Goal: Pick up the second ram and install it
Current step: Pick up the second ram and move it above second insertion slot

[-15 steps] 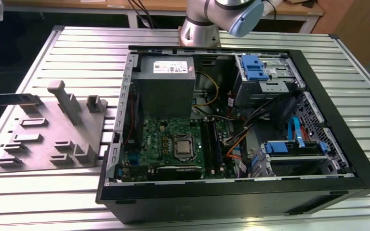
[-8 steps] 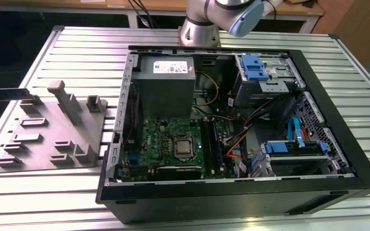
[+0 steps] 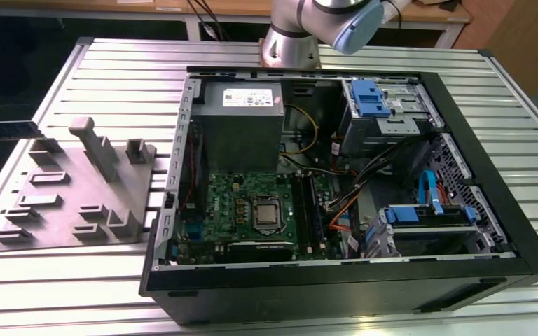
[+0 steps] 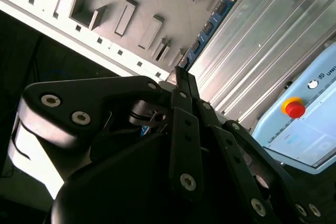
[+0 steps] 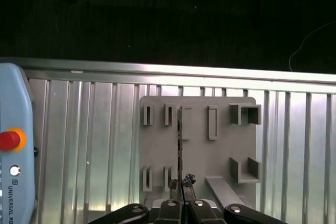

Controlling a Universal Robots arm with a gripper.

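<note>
- While the second ram (image 3: 8, 130) hangs at the exterior view's left edge, above the counter (image 3: 110, 63) and just off the far-left corner of the grey fixture plate (image 3: 64, 210), the open computer case (image 3: 344, 280) stands well apart to the exterior view's right, with its motherboard (image 3: 241, 203) facing up.
- In the second wrist view, the jaws of the gripper (image 4: 179, 74) are closed on one end of the ram, which runs out from them as a narrow blue-green strip carrying black chips. The plate's slots lie beyond it, and a pendant (image 4: 310, 129) with a red stop button (image 4: 294, 107) rests on the counter.
- In the first wrist view the ram shows edge-on, a thin dark line reaching out from the jaws across the plate. I cannot tell whether it touches the plate.
- By my reading, the step in hand is the carry. Done well, it calls for a firm, square pinch on the board rather than on its chips. The ram should be held straight so it cannot swing, on a path clear of the plate's upright posts (image 3: 96, 150) and the case's wall.
</note>
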